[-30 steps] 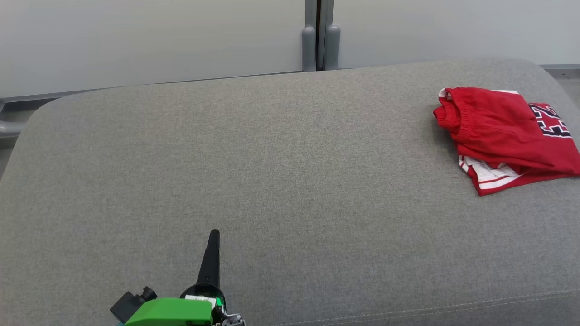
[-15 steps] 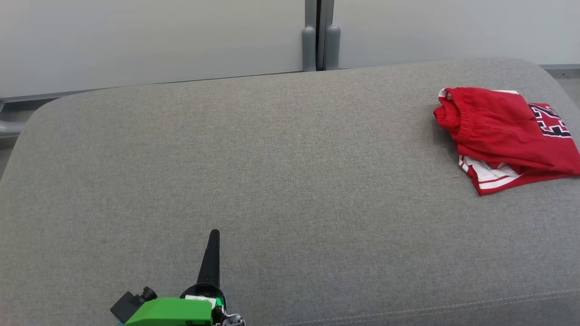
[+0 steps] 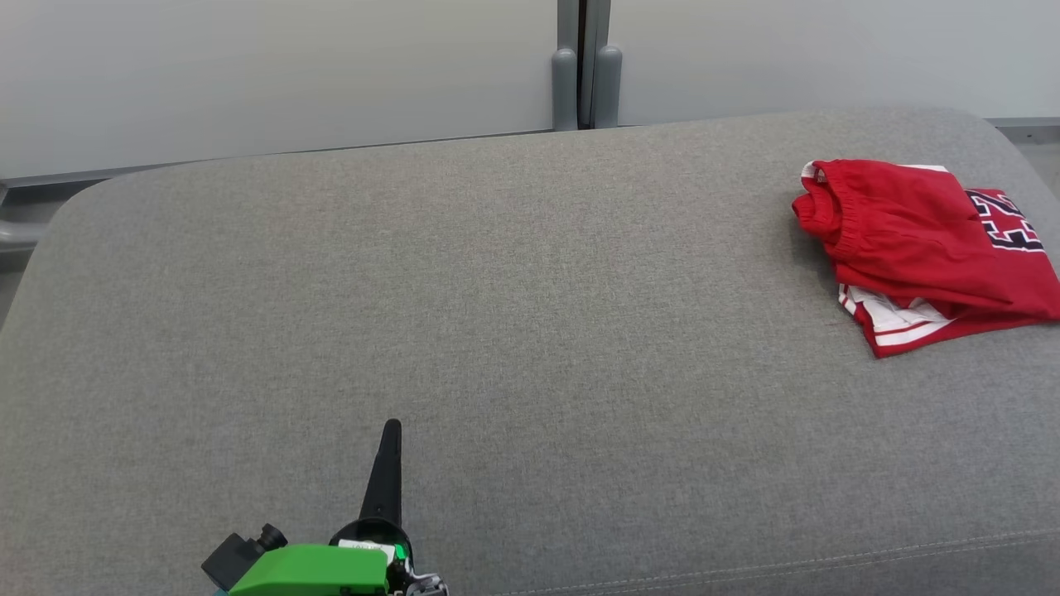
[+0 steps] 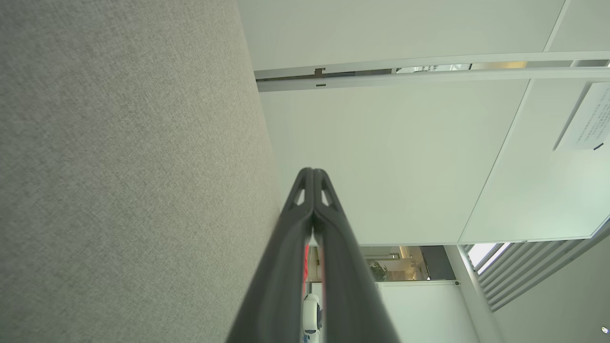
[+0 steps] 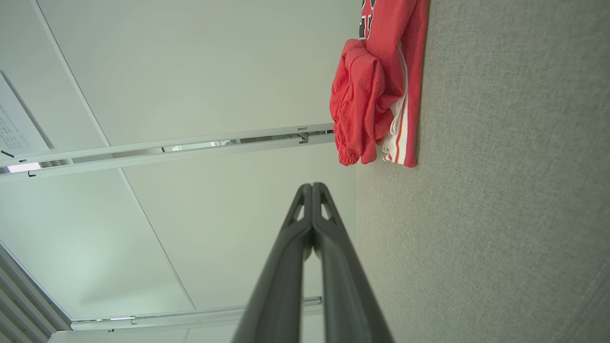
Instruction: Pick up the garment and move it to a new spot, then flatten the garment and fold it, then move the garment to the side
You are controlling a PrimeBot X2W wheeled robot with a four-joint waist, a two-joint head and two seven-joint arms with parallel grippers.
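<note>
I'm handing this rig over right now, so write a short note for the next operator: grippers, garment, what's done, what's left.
The left gripper is shut and empty, at the near left of the grey cushion.
The right gripper is shut and empty, pointing along the cushion, apart from the red garment.
The red garment lies in a folded bundle at the cushion's far right edge, touched by neither gripper.
Done, by the look of it: folded and set to the side.
Left: likely nothing; the fold looks a little loose, so check it.
</note>
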